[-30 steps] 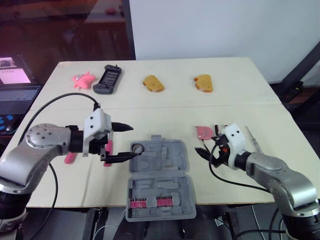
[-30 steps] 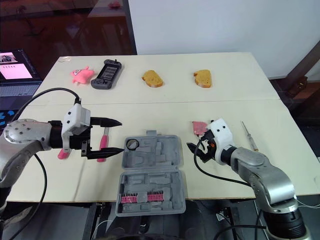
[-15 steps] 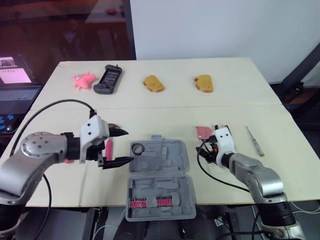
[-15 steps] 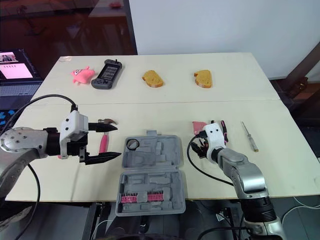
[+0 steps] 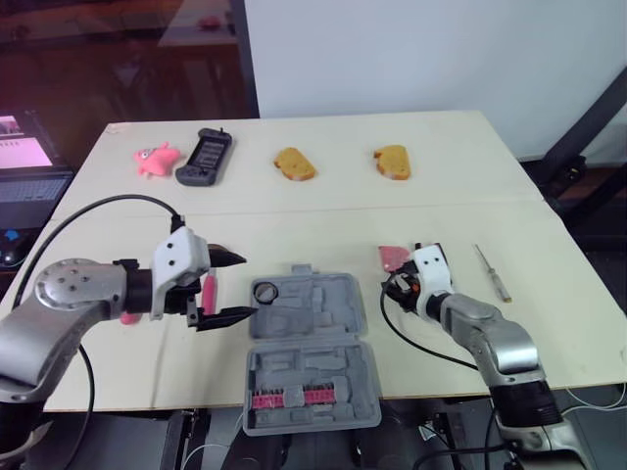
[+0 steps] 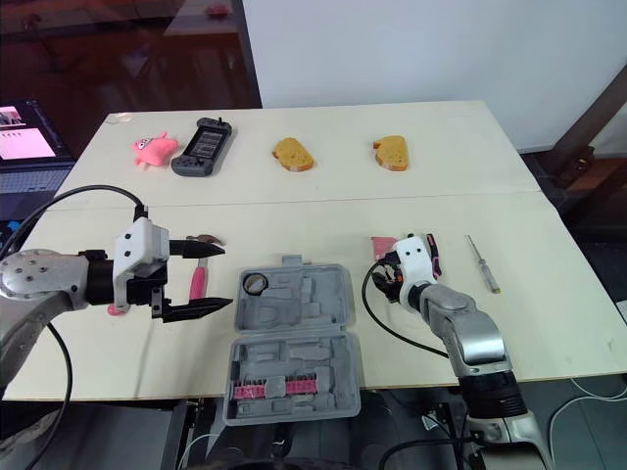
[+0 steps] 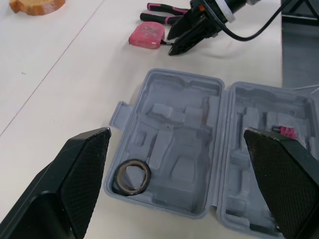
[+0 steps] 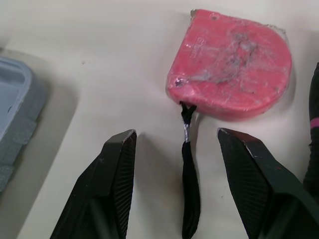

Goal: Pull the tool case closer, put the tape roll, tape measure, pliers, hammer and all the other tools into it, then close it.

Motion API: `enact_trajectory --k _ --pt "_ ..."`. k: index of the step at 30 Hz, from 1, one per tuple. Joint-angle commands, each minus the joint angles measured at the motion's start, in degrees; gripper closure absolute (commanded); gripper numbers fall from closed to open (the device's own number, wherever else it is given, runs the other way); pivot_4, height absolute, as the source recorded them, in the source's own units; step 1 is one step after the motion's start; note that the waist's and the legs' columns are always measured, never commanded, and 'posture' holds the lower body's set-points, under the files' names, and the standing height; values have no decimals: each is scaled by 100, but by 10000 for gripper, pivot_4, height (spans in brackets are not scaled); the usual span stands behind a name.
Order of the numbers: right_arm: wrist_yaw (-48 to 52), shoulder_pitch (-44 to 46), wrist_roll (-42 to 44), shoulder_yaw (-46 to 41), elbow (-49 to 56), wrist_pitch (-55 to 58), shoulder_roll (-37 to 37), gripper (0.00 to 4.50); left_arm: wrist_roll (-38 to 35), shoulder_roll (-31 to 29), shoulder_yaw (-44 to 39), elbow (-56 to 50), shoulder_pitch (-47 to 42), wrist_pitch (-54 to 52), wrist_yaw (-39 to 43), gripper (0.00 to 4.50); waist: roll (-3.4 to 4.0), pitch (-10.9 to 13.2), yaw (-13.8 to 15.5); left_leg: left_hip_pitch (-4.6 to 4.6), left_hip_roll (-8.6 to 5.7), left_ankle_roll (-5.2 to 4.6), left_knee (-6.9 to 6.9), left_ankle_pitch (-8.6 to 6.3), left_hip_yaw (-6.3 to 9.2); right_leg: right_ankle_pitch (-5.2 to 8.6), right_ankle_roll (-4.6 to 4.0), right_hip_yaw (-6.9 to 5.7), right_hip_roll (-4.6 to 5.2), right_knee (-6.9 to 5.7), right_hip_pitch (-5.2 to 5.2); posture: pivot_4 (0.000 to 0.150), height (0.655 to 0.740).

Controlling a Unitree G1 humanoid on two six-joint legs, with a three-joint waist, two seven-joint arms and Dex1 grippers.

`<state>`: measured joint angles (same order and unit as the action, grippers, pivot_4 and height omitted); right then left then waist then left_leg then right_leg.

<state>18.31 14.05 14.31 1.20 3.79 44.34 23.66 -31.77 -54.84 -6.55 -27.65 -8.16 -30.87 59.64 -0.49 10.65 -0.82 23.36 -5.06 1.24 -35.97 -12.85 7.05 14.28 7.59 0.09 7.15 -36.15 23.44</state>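
A pale wooden surface [image 5: 323, 211] stands before a white wall and a dark glass panel, with a laptop [image 5: 27, 168] off its left edge. Along the far side lie a pink toy pig [image 5: 155, 158], a dark handheld game console [image 5: 204, 157] and two pieces of toast [image 5: 295, 164] [image 5: 392, 162]. The grey tool case [image 5: 323, 308] lies open flat near the front edge. The tape roll [image 5: 266, 291] sits in the left corner of the case's far half, and a row of pink bits [image 5: 292, 398] lines the near half. The left gripper [image 5: 245, 286] hovers just left of the case with its fingers [image 7: 75, 184] spread wide and holding nothing. The hammer [image 6: 196, 280], with its pink handle, lies on the surface under them. To the right of the case, the right gripper [image 8: 175, 137] is low over the surface with its fingers [image 8: 113, 181] apart. They stand on either side of the black wrist strap [image 8: 189, 194] that trails from the pink tape measure [image 8: 232, 62], and they touch neither the strap nor the body. The tape measure rests flat on the surface just beyond the fingertips, apart from the case. The pliers [image 7: 159, 18], with pink-and-black handles, lie just beside the tape measure on its right. A slim screwdriver [image 5: 491, 272] lies farther right on the bare surface.
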Motion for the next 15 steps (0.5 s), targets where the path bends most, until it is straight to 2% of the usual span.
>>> enact_trajectory --k 1,3,4,15 --pt "30 49 -67 -90 -222 -124 -49 31062 12 -47 -224 -20 8 125 26 0 0 0 0 0 0 0 0 0 0 0 0 0 0 0 0 1500 7400" --pt "76 61 -64 -109 -294 -185 -85 41781 -50 -30 -243 -8 14 113 41 0 0 0 2 0 0 0 0 0 1 0 0 0 0 0 -1 1500 7400" --pt "108 53 -51 -115 -336 -213 -113 44773 -54 -27 -242 -5 25 128 54 0 -1 0 1 0 0 0 0 0 1 0 0 0 -1 0 -1 1500 7400" --pt "491 -433 -84 -45 139 -66 198 44773 -16 26 -101 -75 33 212 72 0 0 -1 20 -1 1 0 0 0 4 0 0 0 -2 0 -3 1500 7400"
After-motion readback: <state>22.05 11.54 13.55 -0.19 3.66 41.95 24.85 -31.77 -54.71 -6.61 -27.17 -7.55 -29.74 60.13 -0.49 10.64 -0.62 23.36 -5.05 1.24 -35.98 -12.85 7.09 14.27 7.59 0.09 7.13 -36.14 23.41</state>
